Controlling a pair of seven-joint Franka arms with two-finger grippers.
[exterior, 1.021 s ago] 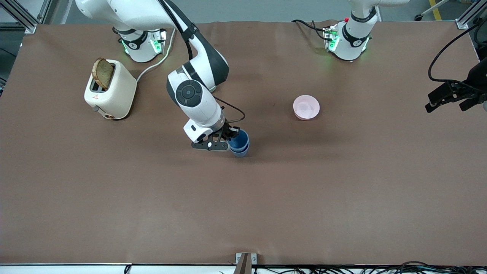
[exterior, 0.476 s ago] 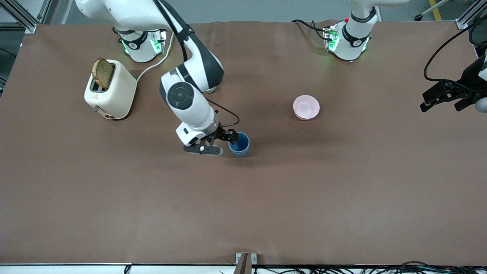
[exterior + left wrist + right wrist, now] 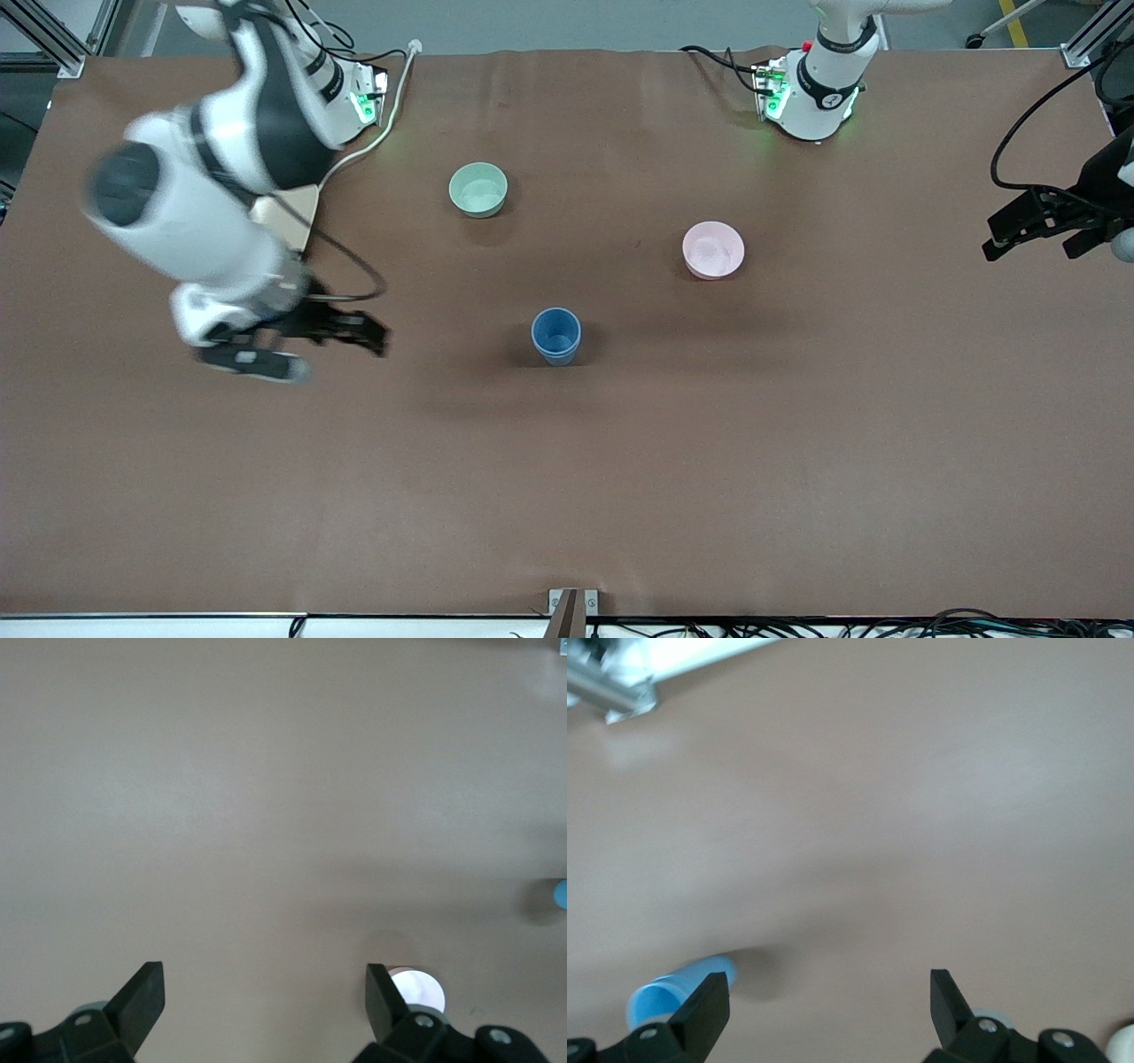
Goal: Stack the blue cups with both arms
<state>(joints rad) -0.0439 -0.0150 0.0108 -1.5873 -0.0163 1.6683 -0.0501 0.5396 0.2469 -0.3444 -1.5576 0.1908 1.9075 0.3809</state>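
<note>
Right gripper (image 3: 341, 330) spread wide and empty over bare table toward the right arm's end, left gripper (image 3: 1045, 232) likewise agape at the left arm's end, blue cups (image 3: 555, 336) nested upright mid-table, nearer the camera than pink bowl (image 3: 713, 250) and mint-green bowl (image 3: 478, 190).

right arm (image 3: 190, 213) motion-blurred, toaster (image 3: 288, 217) mostly hidden beneath it, left arm (image 3: 1094, 190) cut off

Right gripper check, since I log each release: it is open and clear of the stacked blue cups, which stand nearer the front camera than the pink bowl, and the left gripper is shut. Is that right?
One detail is wrong: the left gripper is open, not shut, as the left wrist view shows. The right gripper is open and away from the blue cups, which stand nearer the front camera than the pink bowl.
</note>
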